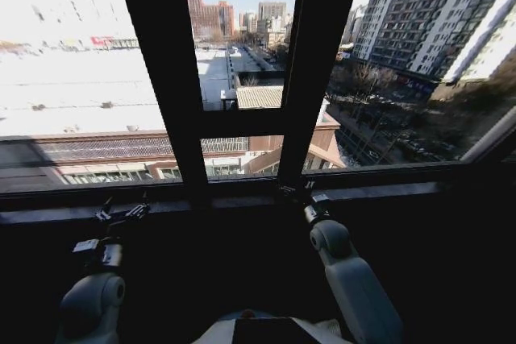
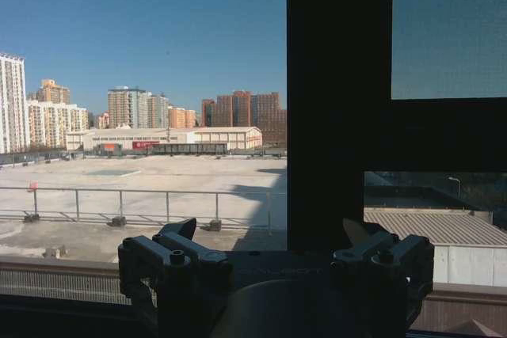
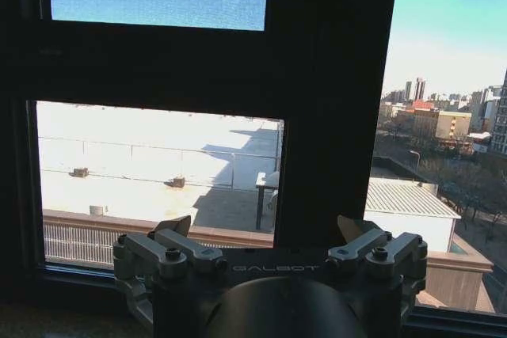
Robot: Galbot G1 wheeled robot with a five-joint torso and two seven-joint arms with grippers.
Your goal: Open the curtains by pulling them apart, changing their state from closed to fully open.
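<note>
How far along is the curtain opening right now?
It looks done or nearly so: no curtain fabric covers the window, and the city shows plainly between the black frame bars. Nothing is in hand: the left tool and right tool sit low by the window sill, both open and empty. Whether the panels are fully drawn to the sides cannot be told.

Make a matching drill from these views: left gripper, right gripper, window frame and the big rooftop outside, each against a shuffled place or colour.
Things:
1. left gripper
2. right gripper
3. frame
4. rooftop

Place or colour:
A. black
B. at the foot of the right upright
C. white, sunlit
D. low by the sill, left of the left upright

Pairs: 1-D, 2-B, 3-A, 4-C
</note>
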